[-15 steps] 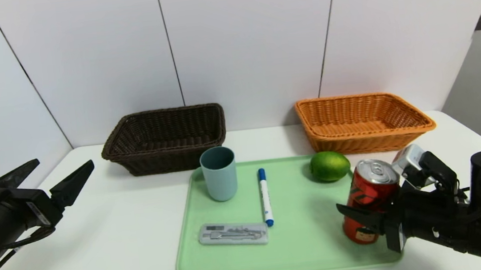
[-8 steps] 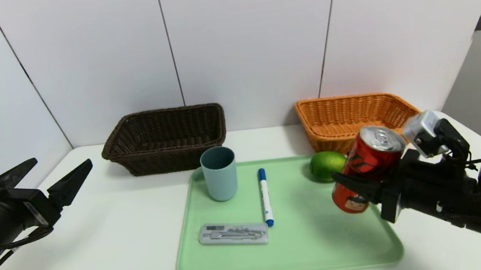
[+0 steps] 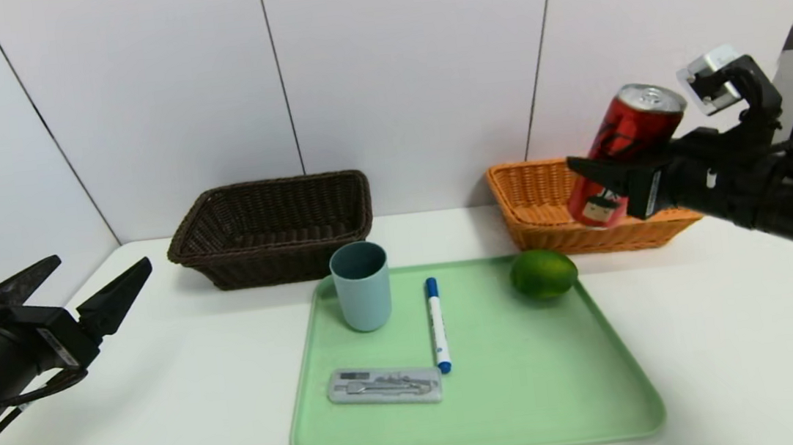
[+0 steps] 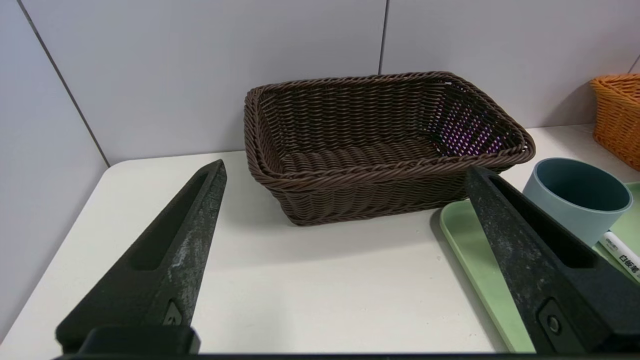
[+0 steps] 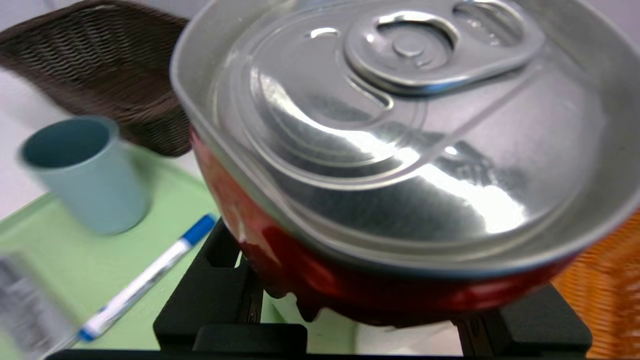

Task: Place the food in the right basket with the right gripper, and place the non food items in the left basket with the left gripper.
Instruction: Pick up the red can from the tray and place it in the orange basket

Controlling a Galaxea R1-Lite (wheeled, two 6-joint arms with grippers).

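Observation:
My right gripper (image 3: pixel 597 168) is shut on the red soda can (image 3: pixel 624 147) and holds it tilted in the air over the front of the orange right basket (image 3: pixel 523 198). The can's silver top (image 5: pixel 400 125) fills the right wrist view. The green lime (image 3: pixel 543 273) lies at the far right corner of the green tray (image 3: pixel 533 400). On the tray also sit the blue-grey cup (image 3: pixel 361 285), the blue-capped white marker (image 3: pixel 437 325) and the flat grey case (image 3: pixel 384 386). My left gripper (image 3: pixel 100 265) hovers open and holding nothing at the table's left, facing the dark brown left basket (image 4: pixel 380 170).
Both baskets stand against the white back wall, the brown one (image 3: pixel 272 228) left of centre and the orange one to the right. White table surface lies between the left gripper and the tray, and to the right of the tray.
My right gripper has lifted the soda can off the tray's right edge and carried it up and back over the orange basket. The left arm has barely moved.

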